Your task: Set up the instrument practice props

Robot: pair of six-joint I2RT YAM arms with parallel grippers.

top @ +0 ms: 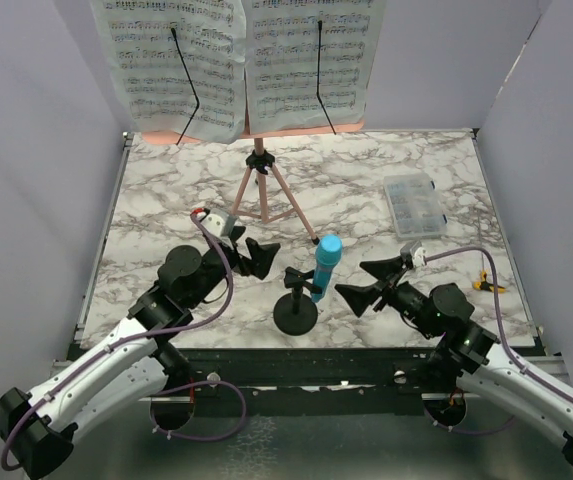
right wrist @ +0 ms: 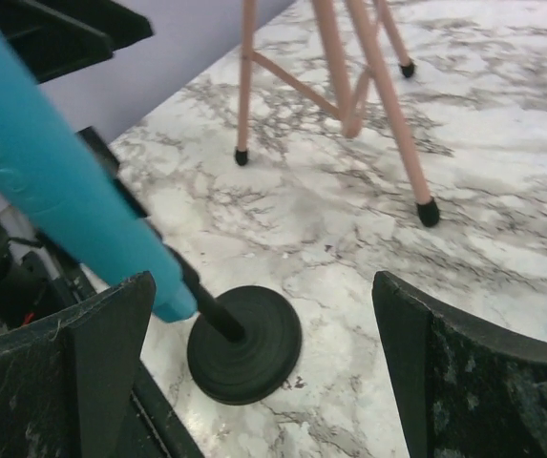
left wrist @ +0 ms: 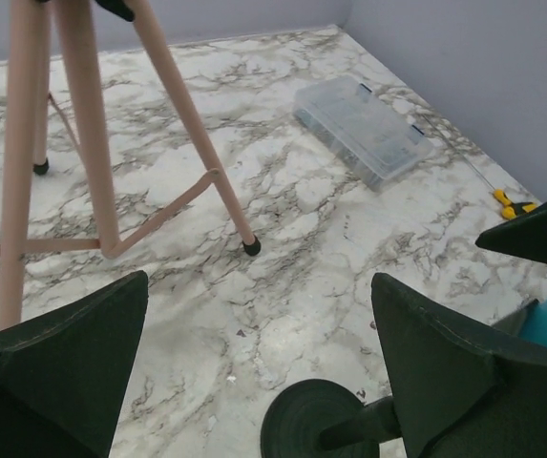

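The pink music stand (top: 262, 190) stands on its tripod at the back middle, with two white sheet-music pages (top: 241, 60) on its desk. Its legs also show in the left wrist view (left wrist: 92, 162) and the right wrist view (right wrist: 368, 86). The blue toy microphone (top: 325, 266) sits tilted in the small black mic stand (top: 295, 312), near the front middle; both show in the right wrist view, microphone (right wrist: 53, 181) and round base (right wrist: 244, 343). My left gripper (top: 263, 254) is open and empty just left of the mic stand. My right gripper (top: 368, 283) is open and empty just right of it.
A clear plastic compartment box (top: 413, 204) lies at the right, also in the left wrist view (left wrist: 364, 129). A small yellow and black tool (top: 488, 284) lies near the right edge. Grey walls close the table on three sides.
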